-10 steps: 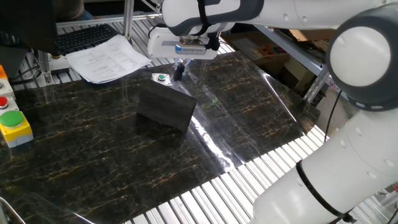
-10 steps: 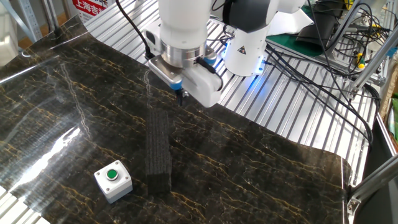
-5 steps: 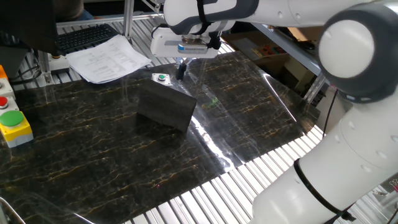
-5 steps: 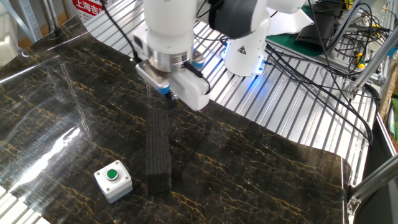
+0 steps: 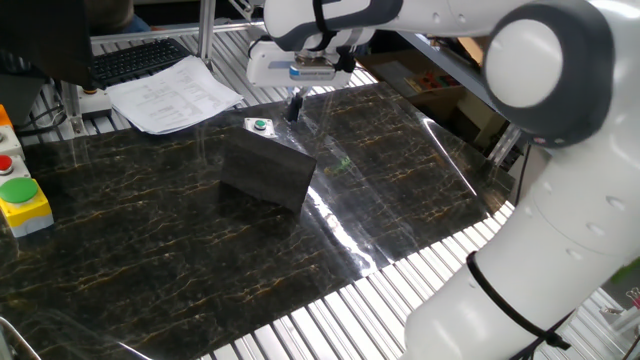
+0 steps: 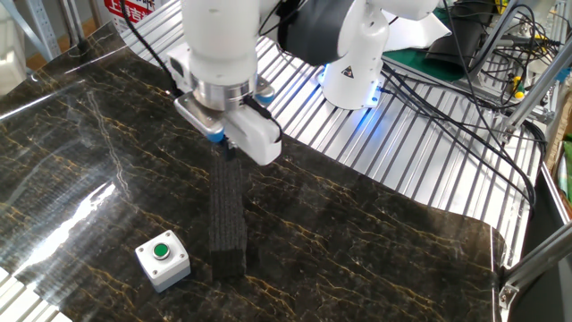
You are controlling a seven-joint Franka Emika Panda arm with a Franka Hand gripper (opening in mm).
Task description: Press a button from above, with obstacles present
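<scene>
The button [image 5: 260, 125] is a tiny green dot in a small white-grey box [image 6: 162, 260] on the dark marble mat. The obstacle, a matte dark block [image 5: 265, 172], lies right in front of the box in one fixed view. In the other fixed view the block [image 6: 228, 215] is a long strip beside the box. My gripper [image 5: 295, 106] hangs in the air above and just right of the button box. Its fingers show as one narrow dark tip, shut and empty. In the other fixed view the gripper [image 6: 231, 150] is over the block's far end.
A yellow box with a large green push-button [image 5: 20, 197] and a red button [image 5: 6, 166] stand at the left edge. Papers [image 5: 170, 92] and a keyboard [image 5: 140, 58] lie behind the mat. The robot base [image 6: 357, 63] and cables [image 6: 465, 107] stand on the slatted table.
My gripper has moved sideways over the block's far end and towards the button's side of the mat. The button box and the block have not moved.
</scene>
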